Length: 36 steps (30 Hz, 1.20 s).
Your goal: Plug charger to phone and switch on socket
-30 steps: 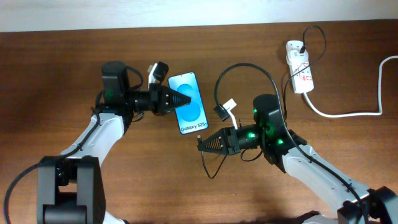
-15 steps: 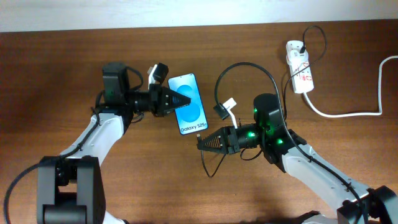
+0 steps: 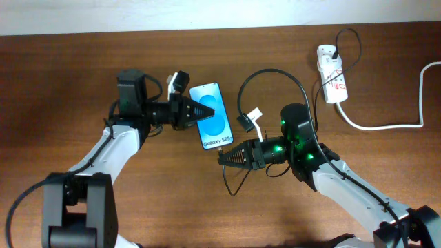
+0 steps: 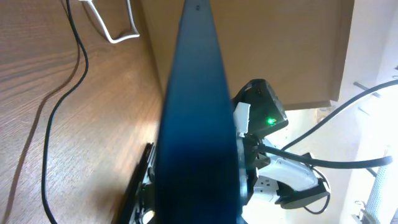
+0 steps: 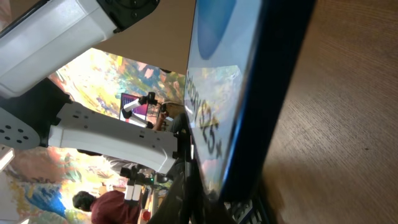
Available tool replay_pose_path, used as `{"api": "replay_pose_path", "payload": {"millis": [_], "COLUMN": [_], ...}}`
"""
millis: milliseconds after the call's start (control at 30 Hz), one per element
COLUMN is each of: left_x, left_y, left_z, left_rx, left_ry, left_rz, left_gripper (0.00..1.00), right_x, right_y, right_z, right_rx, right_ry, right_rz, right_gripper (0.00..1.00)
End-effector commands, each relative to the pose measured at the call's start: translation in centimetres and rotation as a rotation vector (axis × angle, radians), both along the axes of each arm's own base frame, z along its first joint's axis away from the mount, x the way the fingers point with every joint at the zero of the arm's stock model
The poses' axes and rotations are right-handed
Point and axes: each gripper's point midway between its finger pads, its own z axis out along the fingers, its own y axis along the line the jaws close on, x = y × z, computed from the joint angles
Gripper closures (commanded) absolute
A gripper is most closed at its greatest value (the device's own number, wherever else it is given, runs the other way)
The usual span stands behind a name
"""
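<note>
Step in hand: by my reading, pushing the plug of the charger [image 3: 265, 71] into the port on the short, lettered end of the phone [image 3: 215, 120]; the switch comes after.
How to do it well: line the plug square with the port before pushing. Drive it straight along the phone's length, not at a slant. The other arm should brace the phone so it cannot slide away from the push. Keep the loose cable loop clear of the tip.
Left tool [image 3: 204, 111]: jaws drawn narrow, clamped on the phone's long edge. In its wrist view the phone [image 4: 196, 124] runs edge-on straight out ahead from between the fingers.
Right tool [image 3: 222, 158]: jaws drawn tight, apparently gripping the charger's plug end, since the thin black cable trails out beside its tip. The plug tip itself is hidden.
Phone: just ahead of the right tool's tip, lettered end facing it, almost touching. It is held up clear of the tabletop [image 3: 172, 207].
Charger cable: arcs up and back behind the right tool.
Socket [image 3: 332, 84]: well behind the right tool, untouched, with a white cord [image 3: 386, 126] running off it.
</note>
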Motion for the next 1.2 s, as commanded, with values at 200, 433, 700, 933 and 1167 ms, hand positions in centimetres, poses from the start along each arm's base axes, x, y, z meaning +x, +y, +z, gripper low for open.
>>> {"api": "replay_pose_path", "payload": {"millis": [200, 433, 700, 933, 1167], "left_x": [-0.16, -0.17, -0.4, -0.74, -0.76], "left_y": [-0.12, -0.13, -0.12, -0.1, -0.1], "left_z": [0.39, 0.39, 0.53, 0.93, 0.94], "left_rx": [-0.008, -0.007, -0.016, -0.032, -0.034], "left_ry": [-0.031, -0.031, -0.031, -0.053, -0.064], "left_rz": [-0.013, -0.013, -0.027, -0.052, -0.053], "left_gripper": [1.0, 1.0, 1.0, 1.0, 1.0], "right_x": [0.44, 0.45, 0.57, 0.86, 0.86], "right_y": [0.13, 0.13, 0.14, 0.14, 0.15], "right_z": [0.38, 0.36, 0.31, 0.17, 0.17], "right_rx": [-0.002, -0.005, -0.008, -0.016, -0.017], "right_ry": [0.015, 0.038, 0.039, 0.039, 0.039], "right_rz": [-0.012, -0.016, -0.023, -0.04, -0.04], "right_gripper": [0.96, 0.96, 0.96, 0.96, 0.96]}}
